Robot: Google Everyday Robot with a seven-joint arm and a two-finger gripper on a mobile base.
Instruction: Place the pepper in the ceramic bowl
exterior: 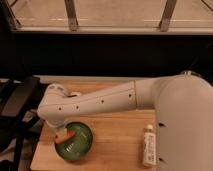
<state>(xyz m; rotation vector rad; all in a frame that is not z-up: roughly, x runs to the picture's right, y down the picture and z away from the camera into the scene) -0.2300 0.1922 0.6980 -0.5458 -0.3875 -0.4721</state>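
camera view has me reaching across from the right, my white arm (105, 102) stretched out long over the wooden tabletop (117, 135) and bending down at the far left end. my claw (62, 135) sits right at the far-left rim of the ceramic bowl (75, 142), down low over it, mostly tucked under my own wrist housing, so how wide the claw stands i cannot tell from here.

the pepper (65, 137), an orange-red shape, shows right at the tip of my claw, at the left inner edge of the bowl, over its rim. whether i have a grip on it or it is resting against the bowl wall, i cannot tell; the two are touching or very nearly so. the bowl is green, glossy, upright, sitting near the front left corner of the tabletop, partly covered by my arm along its upper left side.

over on the right, well apart from the bowl, a white bottle (148, 146) lies on its side on the wood, cap end pointing away from the near edge, just beside my big white shoulder body (185, 125). a small pale object (75, 93) peeks out behind my elbow joint at the back left of the tabletop; too hidden to name. dark chair-like frames (15, 112) stand off the left edge. behind it all, a dark wall and a bright window ledge (110, 22) up top.
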